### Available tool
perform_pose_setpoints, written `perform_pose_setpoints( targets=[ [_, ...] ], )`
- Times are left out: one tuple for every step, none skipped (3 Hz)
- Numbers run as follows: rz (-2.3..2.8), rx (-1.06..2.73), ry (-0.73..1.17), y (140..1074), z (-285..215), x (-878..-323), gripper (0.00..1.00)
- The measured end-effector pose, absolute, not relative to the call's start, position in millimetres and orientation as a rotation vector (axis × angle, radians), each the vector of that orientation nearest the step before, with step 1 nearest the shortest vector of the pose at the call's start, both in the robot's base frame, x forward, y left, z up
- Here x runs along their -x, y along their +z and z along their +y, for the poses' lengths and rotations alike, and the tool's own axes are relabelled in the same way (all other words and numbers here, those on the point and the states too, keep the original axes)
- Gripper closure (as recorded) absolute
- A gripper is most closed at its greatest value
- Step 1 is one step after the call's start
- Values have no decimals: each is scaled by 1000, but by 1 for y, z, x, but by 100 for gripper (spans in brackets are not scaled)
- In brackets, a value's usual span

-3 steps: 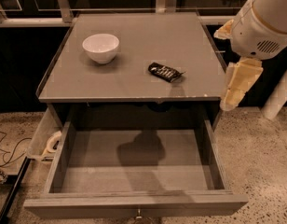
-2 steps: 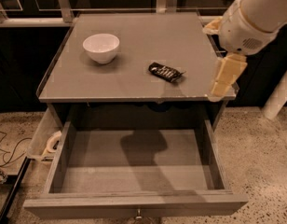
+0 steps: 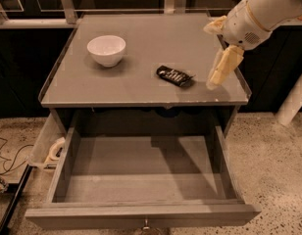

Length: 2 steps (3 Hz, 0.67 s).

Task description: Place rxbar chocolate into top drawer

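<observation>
The rxbar chocolate (image 3: pixel 174 76), a small black wrapper with white lettering, lies flat on the grey cabinet top (image 3: pixel 156 38), right of centre. My gripper (image 3: pixel 218 74), cream-coloured on a white arm, hangs over the top's right edge, just right of the bar and apart from it, holding nothing that I can see. The top drawer (image 3: pixel 141 214) is pulled wide open below the top and its inside is bare. Its small metal knob (image 3: pixel 146 225) shows at the bottom edge.
A white bowl (image 3: pixel 106 49) stands at the back left of the cabinet top. A pale side panel with a tape roll (image 3: pixel 54 150) sticks out at the drawer's left. Cables (image 3: pixel 6 155) lie on the speckled floor at left. A white post (image 3: pixel 293 102) stands at right.
My arm and gripper have moved left, from beside the cabinet's right edge to over the top, closer to the bar. The bar, bowl and drawer have not moved.
</observation>
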<state>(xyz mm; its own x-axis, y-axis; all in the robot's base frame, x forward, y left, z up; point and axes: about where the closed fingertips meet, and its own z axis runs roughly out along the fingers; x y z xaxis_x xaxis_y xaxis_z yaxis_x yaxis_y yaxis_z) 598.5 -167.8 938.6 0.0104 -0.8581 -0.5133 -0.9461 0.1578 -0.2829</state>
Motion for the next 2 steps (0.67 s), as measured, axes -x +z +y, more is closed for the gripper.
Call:
perform_pose_setpoints(
  targets=[
    [1858,1713,196,938,-167,-598,0],
    [1857,1668,234,926,-161,-612,0]
  ],
)
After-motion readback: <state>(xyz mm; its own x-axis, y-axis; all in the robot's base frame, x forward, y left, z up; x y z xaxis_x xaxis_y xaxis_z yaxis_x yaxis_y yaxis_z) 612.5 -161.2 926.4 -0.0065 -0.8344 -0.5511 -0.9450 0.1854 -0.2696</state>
